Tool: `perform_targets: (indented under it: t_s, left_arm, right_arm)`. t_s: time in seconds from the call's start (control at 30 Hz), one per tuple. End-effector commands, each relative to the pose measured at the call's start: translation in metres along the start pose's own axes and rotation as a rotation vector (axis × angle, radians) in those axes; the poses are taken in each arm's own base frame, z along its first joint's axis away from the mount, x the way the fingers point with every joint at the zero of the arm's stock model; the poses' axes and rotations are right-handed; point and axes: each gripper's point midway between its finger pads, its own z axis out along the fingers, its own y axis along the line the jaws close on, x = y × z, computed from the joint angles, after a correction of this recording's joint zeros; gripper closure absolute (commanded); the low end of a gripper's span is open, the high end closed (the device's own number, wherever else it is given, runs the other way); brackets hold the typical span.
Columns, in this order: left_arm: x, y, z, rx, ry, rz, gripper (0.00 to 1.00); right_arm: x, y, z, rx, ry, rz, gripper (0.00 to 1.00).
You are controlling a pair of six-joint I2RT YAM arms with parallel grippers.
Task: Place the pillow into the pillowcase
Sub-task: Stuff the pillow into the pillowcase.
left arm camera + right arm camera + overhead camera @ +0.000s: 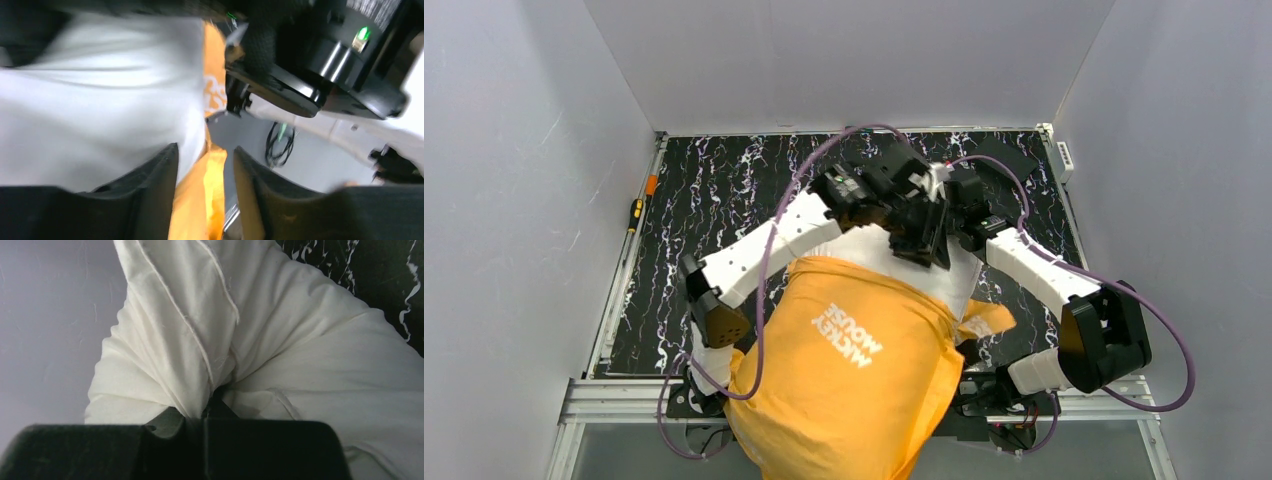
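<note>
Step in hand, by judgement: late stage of insertion. Pillowcase point(844, 390), lettering side up, lying bulged across the table point(724, 190) and draped over its near edge. Pillow point(954, 280) mostly inside it, with a white end protruding from the case mouth on the far side, under both grippers. Right gripper point(206, 407): clamped tight on a bunched fold of the pillow's exposed end. Left gripper point(204, 155): jaws parted, orange case edge hanging loose beyond them, just beside white pillow cloth; not pinched as far as visible. Next move, by judgement: closing of the left jaws on the case hem and drawing of it over the white end, against a hold or push from the right. Requires a grip on orange cloth alone, not on both layers together. Risk noted: whole bundle sliding further off the near edge.
</note>
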Motion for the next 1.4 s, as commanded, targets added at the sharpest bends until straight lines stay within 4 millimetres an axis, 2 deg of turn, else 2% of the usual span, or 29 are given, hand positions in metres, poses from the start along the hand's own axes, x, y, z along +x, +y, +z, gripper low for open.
perform_targets:
  t_s: [0.0, 0.1, 0.17, 0.27, 0.4, 0.47, 0.57, 0.63, 0.7, 0.73, 0.77, 0.83, 0.87, 1.0, 1.17, 1.23, 1.37]
  left_arm:
    - [-0.045, 0.04, -0.101, -0.109, -0.327, -0.098, 0.42]
    - [-0.036, 0.073, -0.125, -0.193, -0.381, -0.198, 0.29]
    - [-0.027, 0.091, -0.139, -0.243, -0.403, -0.258, 0.26]
    - [-0.003, 0.12, -0.149, -0.318, -0.367, -0.443, 0.25]
    - [0.03, 0.14, -0.139, -0.346, -0.268, -0.63, 0.25]
    - [0.039, 0.144, -0.125, -0.322, -0.221, -0.688, 0.25]
    - [0.044, 0.153, -0.103, -0.3, -0.177, -0.756, 0.27]
    - [0.038, 0.157, -0.094, -0.292, -0.174, -0.774, 0.28]
    - [0.03, 0.157, -0.088, -0.281, -0.173, -0.77, 0.34]
    - [0.024, 0.156, -0.085, -0.274, -0.17, -0.76, 0.43]
    - [0.018, 0.152, -0.084, -0.261, -0.172, -0.748, 0.55]
    - [0.002, 0.142, -0.086, -0.231, -0.178, -0.711, 0.89]
    - [-0.007, 0.134, -0.088, -0.208, -0.189, -0.686, 1.0]
    - [-0.047, 0.104, -0.109, -0.13, -0.281, -0.61, 1.0]
    - [-0.107, 0.07, -0.137, -0.062, -0.45, -0.478, 1.0]
    - [-0.131, 0.051, -0.149, -0.004, -0.509, -0.431, 1.0]
    - [-0.172, 0.016, -0.148, 0.171, -0.556, -0.419, 1.0]
  right_arm:
    - [0.029, 0.027, -0.016, -0.08, 0.151, 0.018, 0.99]
    - [0.028, 0.025, -0.016, -0.08, 0.157, 0.016, 0.99]
    - [0.03, 0.025, -0.016, -0.083, 0.167, 0.014, 0.99]
    - [0.03, 0.025, -0.015, -0.086, 0.173, 0.009, 0.99]
    - [0.03, 0.026, -0.014, -0.089, 0.186, -0.003, 0.99]
    - [0.03, 0.027, -0.013, -0.092, 0.196, -0.007, 0.99]
    - [0.03, 0.029, -0.013, -0.098, 0.204, -0.011, 0.99]
    - [0.03, 0.029, -0.013, -0.1, 0.208, -0.015, 0.99]
    - [0.03, 0.03, -0.013, -0.1, 0.211, -0.022, 0.99]
    - [0.03, 0.03, -0.014, -0.1, 0.212, -0.025, 0.99]
    - [0.03, 0.031, -0.014, -0.1, 0.212, -0.028, 0.99]
    - [0.03, 0.03, -0.015, -0.096, 0.213, -0.035, 0.99]
    - [0.029, 0.03, -0.016, -0.092, 0.21, -0.039, 0.99]
    - [0.017, 0.028, -0.023, -0.082, 0.178, -0.041, 0.99]
    - [-0.009, 0.028, -0.037, -0.082, 0.116, -0.035, 0.99]
    - [-0.02, 0.03, -0.045, -0.091, 0.088, -0.033, 0.99]
    - [-0.04, 0.043, -0.064, -0.14, 0.043, -0.036, 0.99]
